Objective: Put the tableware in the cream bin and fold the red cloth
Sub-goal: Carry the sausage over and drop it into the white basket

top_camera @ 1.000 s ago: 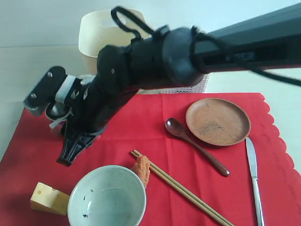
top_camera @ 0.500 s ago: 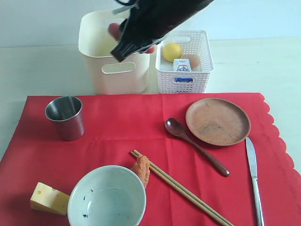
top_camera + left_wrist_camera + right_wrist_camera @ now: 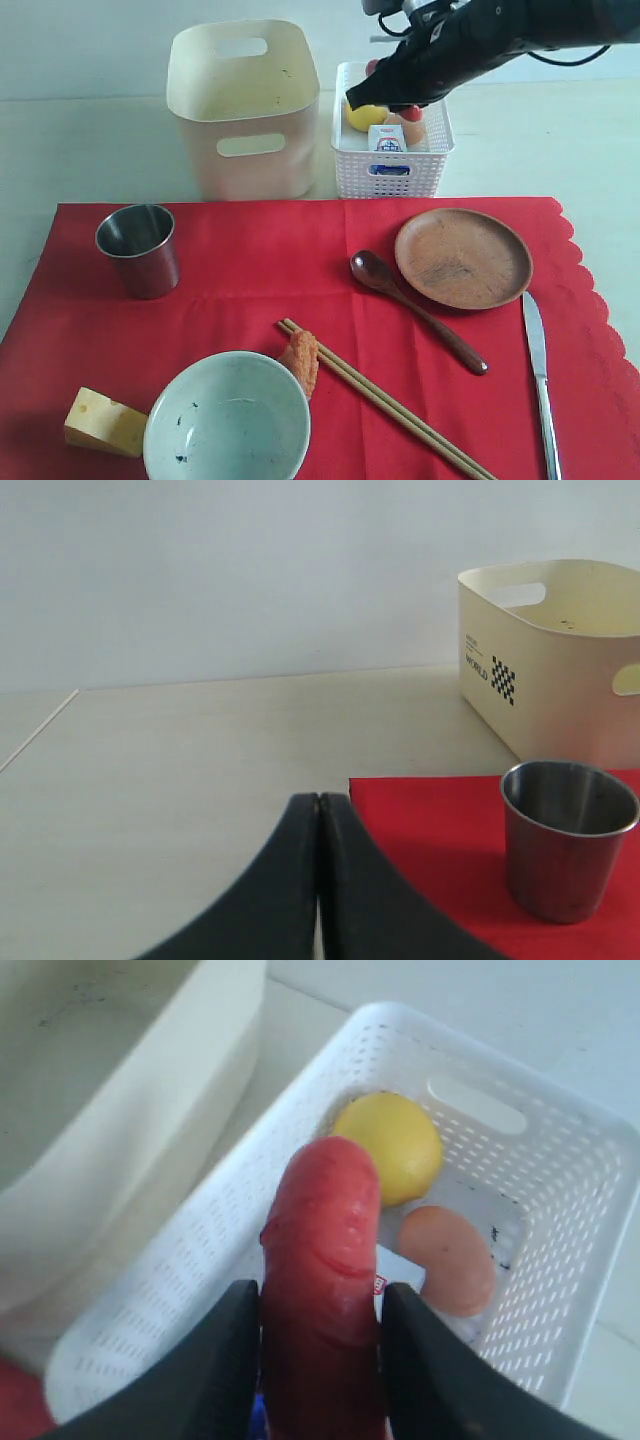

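Red sausage (image 3: 325, 1210) is clamped between the jaws of the right gripper (image 3: 320, 1295) and held over the white lattice basket (image 3: 470, 1110). Its long axis runs across the fingers toward the lemon (image 3: 390, 1145) and egg (image 3: 447, 1260). The basket is judged to lie directly below, so only a release is called for.

No tableware is gripped. The steel cup (image 3: 140, 250), bowl (image 3: 228, 420), plate (image 3: 463, 257), spoon (image 3: 415, 310), chopsticks (image 3: 390, 400) and knife (image 3: 540, 370) are all seen on the red cloth (image 3: 250, 290), well apart from that claw. None is seen in the cream bin (image 3: 245, 110) just beside the basket.

The left gripper (image 3: 318, 810) is pinched shut on nothing, near the cup, so that arm is judged the nearer one. It is cut out of the exterior view. The bin's floor is partly hidden.
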You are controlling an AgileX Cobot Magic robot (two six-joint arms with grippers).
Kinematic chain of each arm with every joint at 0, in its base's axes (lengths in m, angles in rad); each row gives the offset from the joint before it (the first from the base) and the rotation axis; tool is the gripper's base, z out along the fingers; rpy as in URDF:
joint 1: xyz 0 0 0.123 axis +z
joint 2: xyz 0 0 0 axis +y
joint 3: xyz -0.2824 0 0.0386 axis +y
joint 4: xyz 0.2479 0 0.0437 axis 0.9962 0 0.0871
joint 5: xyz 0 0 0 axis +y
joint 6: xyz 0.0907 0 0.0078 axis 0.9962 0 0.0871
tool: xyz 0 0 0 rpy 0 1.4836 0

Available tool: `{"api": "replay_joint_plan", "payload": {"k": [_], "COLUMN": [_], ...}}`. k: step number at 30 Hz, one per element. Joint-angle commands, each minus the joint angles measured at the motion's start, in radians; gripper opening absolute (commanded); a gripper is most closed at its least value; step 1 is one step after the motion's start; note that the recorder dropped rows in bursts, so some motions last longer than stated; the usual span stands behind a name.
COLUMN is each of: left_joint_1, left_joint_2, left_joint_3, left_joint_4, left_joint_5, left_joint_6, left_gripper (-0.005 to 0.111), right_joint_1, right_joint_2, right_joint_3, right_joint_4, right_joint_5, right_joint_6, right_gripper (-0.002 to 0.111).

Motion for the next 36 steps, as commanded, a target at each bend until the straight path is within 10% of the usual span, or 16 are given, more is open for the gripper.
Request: {"api": "replay_joint_plan", "payload": {"k": [1, 15, 36], "left_joint_1": [0.001, 0.001, 0.001], "left_joint_2": [-0.006, -0.006, -0.006], "left_joint_3": [-0.001, -0.001, -0.001], "left_joint_4": [0.004, 0.004, 0.004], "left_joint_5": [-0.007, -0.007, -0.007], "left_joint_6": [-0.005, -0.005, -0.005], "left_gripper": [0.000, 0.000, 0.000], "right_joint_1": [-0.025, -0.027, -0.027], "right_joint_2": [0.052, 0.172, 0.189], "right_joint_3": [-0.005, -0.005, -0.005], "right_joint_4": [0.002, 0.002, 0.014], "right_joint_5": [-0.096, -0.319, -0.390], "right_joint_6": [0.026, 0.033, 0.033], "right_gripper": [0.000, 0.004, 0.069]}}
